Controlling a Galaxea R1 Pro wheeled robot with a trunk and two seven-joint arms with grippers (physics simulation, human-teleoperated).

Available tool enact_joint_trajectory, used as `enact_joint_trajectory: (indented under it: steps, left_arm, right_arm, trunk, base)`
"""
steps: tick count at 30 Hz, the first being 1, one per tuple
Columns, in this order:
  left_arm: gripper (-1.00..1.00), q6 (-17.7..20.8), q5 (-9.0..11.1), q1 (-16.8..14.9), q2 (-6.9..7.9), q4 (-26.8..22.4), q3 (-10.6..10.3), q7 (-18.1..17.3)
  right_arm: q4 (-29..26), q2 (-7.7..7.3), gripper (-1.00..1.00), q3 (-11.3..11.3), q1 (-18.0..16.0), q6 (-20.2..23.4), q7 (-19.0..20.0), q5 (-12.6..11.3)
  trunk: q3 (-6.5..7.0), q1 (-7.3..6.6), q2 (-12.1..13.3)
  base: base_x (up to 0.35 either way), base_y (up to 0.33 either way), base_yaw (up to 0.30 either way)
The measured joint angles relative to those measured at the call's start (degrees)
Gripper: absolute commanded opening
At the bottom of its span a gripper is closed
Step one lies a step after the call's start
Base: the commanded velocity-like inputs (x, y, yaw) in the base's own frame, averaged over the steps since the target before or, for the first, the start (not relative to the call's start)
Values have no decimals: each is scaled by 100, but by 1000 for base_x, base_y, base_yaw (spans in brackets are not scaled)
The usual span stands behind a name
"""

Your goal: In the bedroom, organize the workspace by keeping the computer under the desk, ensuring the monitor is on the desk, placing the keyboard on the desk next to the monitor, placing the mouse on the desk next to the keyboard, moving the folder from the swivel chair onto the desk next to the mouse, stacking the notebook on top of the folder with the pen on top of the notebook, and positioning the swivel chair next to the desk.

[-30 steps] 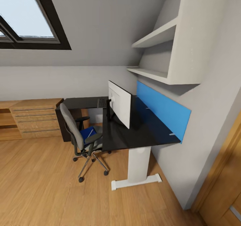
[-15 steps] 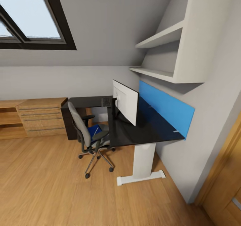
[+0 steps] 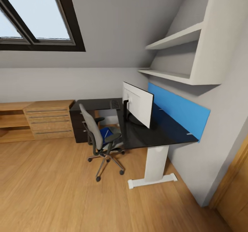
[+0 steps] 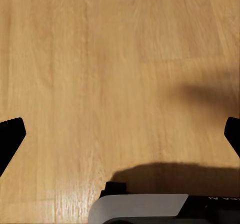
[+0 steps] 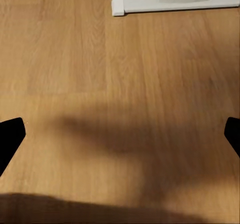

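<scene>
Floor (image 3: 51,190) open; swivel chair (image 3: 94,132) touching desk (image 3: 151,135) edge.

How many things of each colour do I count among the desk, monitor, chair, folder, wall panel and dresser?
Black: 1, the desk
White-backed: 1, the monitor
Grey: 1, the swivel chair
Blue: 2, the folder and the wall panel
Wood: 1, the dresser
Total: 6

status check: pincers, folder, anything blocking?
Left pincer and right pincer open, empty, over wooden floor. Bright blue folder on grey swivel chair, tucked at glossy black desk. Path looks clear.
</scene>
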Motion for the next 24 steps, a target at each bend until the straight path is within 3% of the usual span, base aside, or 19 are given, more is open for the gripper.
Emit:
enact_joint_trajectory:
  steps: [6,15,24]
  left_arm:
    - [100,-2,2,0,0,0,0,0]
    - [100,8,4,0,5,5,25,1]
    - [100,30,6,0,-10,9,25,-6]
  right_arm:
    - [0,0,100,-2,-3,-12,0,2]
    - [-1,1,100,-11,-2,-16,0,7]
    - [-30,-88,100,-40,-1,-21,-3,-17]
  trunk:
    - [0,-1,0]
    - [0,2,0]
    - [0,2,0]
  base:
    - [202,238,187]
    - [36,39,231]
    - [1,193,30]
